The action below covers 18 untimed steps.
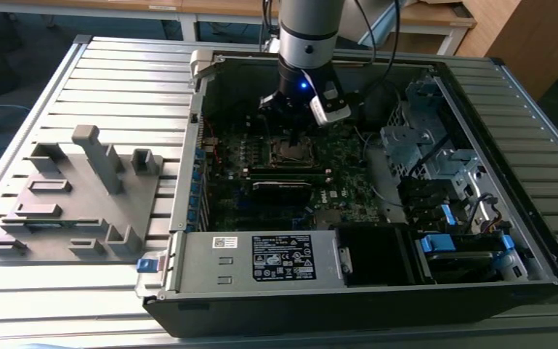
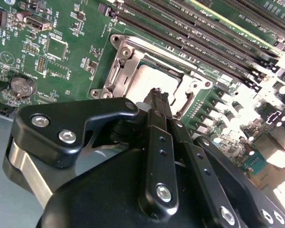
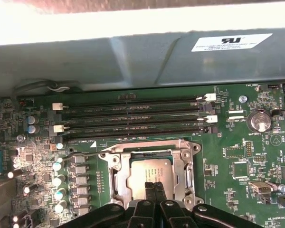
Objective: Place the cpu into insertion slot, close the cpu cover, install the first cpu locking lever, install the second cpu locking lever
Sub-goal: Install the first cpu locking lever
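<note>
Nearest in both wrist views, the gripper (image 3: pixel 154 187) (image 2: pixel 157 95) and its black linkage hide the socket's near edge. Its two fingers (image 3: pixel 150 191) are pressed together on nothing, tips at the near edge of the cpu (image 3: pixel 149 172) (image 2: pixel 145 83); contact is hard to judge. This flat square chip with a dull silver-grey top sits in the insertion slot (image 3: pixel 147 156), a dark socket on the green circuit board (image 3: pixel 228 156). The cpu cover (image 3: pixel 180 148) (image 2: pixel 126 61), a thin silvery frame, lies flat around it. Beyond run long black memory slots (image 3: pixel 133 118), then the grey case wall (image 3: pixel 133 57).
</note>
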Each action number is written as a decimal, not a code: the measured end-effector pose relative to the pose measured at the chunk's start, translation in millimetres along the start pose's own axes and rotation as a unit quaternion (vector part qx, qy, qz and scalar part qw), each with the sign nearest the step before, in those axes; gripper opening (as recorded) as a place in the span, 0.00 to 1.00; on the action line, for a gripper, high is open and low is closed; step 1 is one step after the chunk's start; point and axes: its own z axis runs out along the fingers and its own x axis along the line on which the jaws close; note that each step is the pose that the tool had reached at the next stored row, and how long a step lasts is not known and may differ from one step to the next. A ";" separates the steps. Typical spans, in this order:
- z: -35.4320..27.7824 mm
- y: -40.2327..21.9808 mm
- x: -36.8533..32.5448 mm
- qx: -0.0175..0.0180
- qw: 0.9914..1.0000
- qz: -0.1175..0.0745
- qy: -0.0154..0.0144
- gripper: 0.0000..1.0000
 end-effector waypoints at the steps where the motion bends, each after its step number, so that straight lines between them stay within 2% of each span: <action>1: -1.2 0.0 0.0 0.000 1.000 0.000 0.000 0.11; 9: -1.8 -0.1 1.2 0.000 1.000 0.000 0.000 0.11; 18: -1.1 -1.2 16.0 0.000 1.000 0.000 0.000 0.11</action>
